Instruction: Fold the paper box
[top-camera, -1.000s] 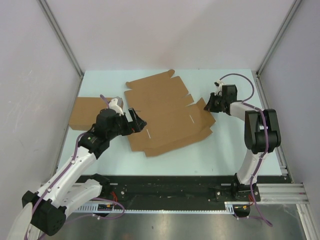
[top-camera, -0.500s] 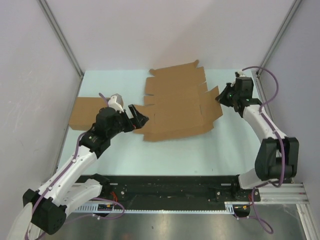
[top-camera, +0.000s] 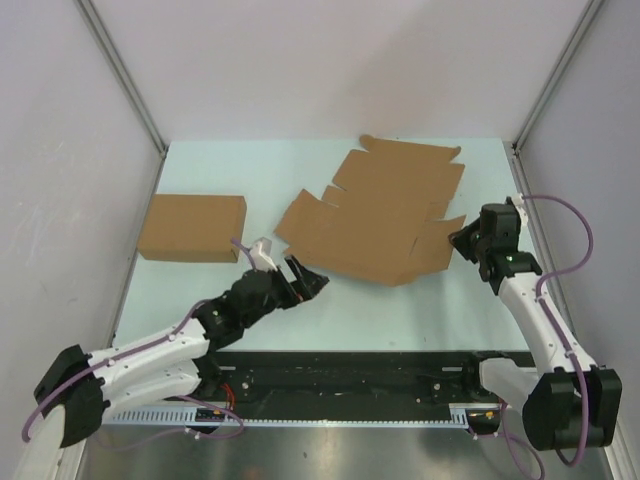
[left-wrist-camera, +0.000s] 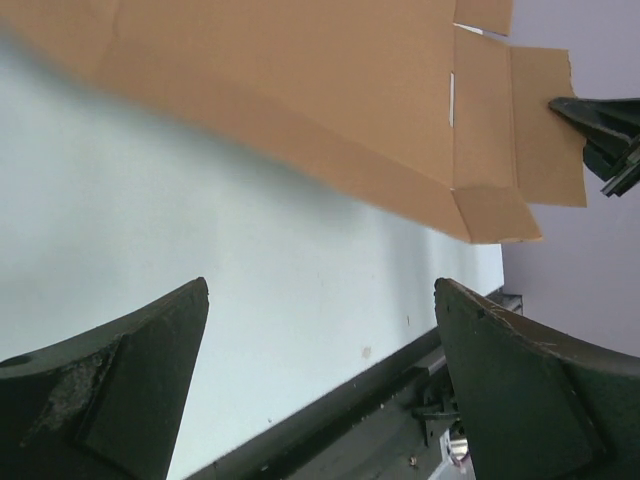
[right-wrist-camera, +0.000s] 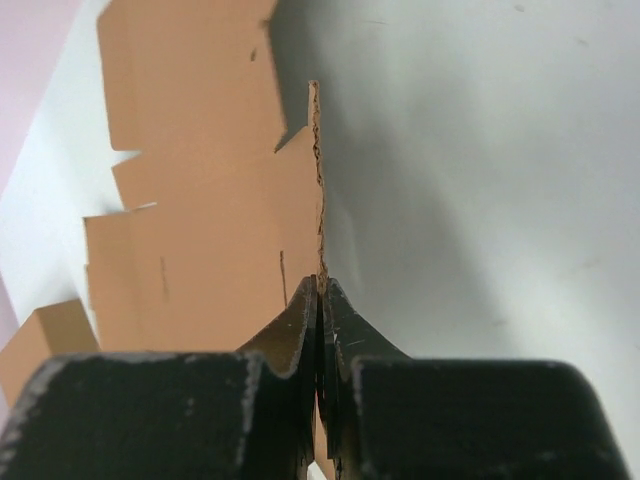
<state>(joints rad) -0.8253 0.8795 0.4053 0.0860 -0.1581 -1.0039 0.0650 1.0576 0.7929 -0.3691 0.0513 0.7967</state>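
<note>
Found right pincer (top-camera: 461, 240) nipped tight on an edge flap of the flat brown die-cut cardboard paper box (top-camera: 385, 210), spread unfolded right of centre on the pale bench (top-camera: 400, 300), with left pincer (top-camera: 308, 276) gaping wide and empty nearby; judged liable to slip or tear under so slight a hold.

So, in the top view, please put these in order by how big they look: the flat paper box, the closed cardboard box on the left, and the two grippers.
1. paper box, clearly the largest
2. closed cardboard box
3. left gripper and right gripper: they look about alike, so I do not rank them
</note>
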